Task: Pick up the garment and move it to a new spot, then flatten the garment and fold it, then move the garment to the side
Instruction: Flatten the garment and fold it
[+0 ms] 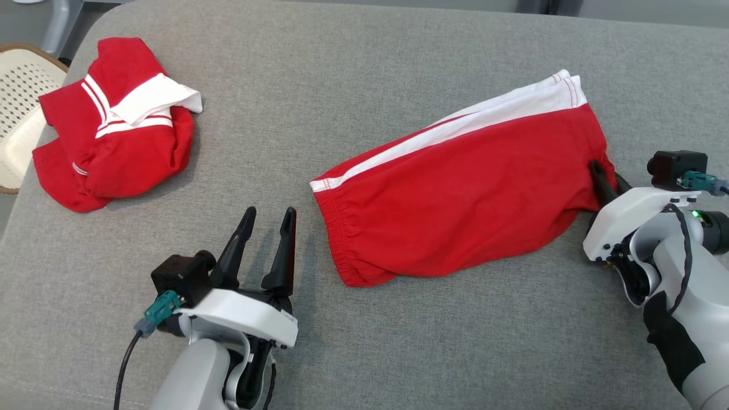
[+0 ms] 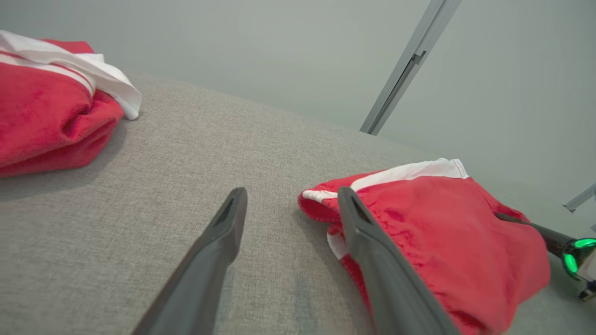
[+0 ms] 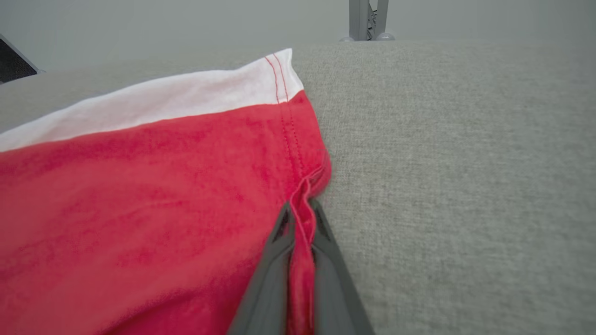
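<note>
Red shorts point(image 1: 455, 193) lay spread on the grey bench point(image 1: 353, 68). R jaws were clamped on the shorts' hem, at the right end. L jaws stood apart near the shorts' waistband, not touching it. 2nd red garment point(image 1: 114, 125) lay crumpled, well left of the shorts.

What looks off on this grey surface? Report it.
The red heap at far left is crumpled, its white panel flopped over. The shorts lie slanted, their hem bunched in the shut right pincer. Nothing looks spilled or torn.
</note>
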You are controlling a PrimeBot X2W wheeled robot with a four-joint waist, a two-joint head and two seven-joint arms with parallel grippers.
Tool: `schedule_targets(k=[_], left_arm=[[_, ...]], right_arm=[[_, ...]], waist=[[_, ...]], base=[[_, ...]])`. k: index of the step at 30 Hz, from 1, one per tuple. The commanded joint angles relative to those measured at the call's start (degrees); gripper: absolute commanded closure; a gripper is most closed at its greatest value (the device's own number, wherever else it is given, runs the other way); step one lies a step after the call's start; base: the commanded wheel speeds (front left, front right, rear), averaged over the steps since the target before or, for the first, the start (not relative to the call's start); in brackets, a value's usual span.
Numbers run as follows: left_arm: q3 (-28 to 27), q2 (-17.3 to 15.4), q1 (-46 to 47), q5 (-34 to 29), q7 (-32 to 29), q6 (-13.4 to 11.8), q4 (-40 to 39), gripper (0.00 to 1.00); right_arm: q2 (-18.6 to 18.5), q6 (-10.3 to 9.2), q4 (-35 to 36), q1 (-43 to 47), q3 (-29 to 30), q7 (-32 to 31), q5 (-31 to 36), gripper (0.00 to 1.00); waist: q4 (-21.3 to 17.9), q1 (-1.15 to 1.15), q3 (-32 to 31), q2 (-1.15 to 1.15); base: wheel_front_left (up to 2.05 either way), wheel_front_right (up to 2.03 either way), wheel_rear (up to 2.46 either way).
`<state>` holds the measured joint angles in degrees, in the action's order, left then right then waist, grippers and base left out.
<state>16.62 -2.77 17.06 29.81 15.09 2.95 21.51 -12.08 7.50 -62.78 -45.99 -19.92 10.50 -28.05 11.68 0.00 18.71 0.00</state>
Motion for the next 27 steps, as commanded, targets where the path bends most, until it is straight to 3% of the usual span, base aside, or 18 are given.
schedule_targets(k=[1,7,16,27], left_arm=[[-0.4,-0.2,-0.6,-0.6,0.1,-0.3,0.3,0.00],[-1.2,-0.2,-2.1,-1.7,0.1,-1.0,0.9,0.00],[-3.0,-0.2,-5.8,-8.0,0.1,-2.7,1.2,0.00],[-6.6,-0.2,-11.7,-11.8,0.1,-3.6,2.0,0.00]], right_arm=[[-0.1,-0.02,-1.0,0.1,-0.5,-0.5,-0.5,1.00],[-0.1,-0.02,-1.7,-0.3,-0.5,2.3,-2.2,1.00],[-0.3,-0.02,-0.4,5.5,1.6,4.8,-4.9,1.00],[1.8,-0.02,9.6,17.7,9.3,4.8,-3.5,1.00]], waist=[[0.1,0.00,-0.5,0.00],[-0.8,0.00,-2.9,0.00],[-6.3,0.00,-8.4,0.00],[-12.7,0.00,-12.6,0.00]], base=[[0.00,0.00,0.00],[0.00,0.00,0.00],[0.00,0.00,0.00],[0.00,0.00,0.00]])
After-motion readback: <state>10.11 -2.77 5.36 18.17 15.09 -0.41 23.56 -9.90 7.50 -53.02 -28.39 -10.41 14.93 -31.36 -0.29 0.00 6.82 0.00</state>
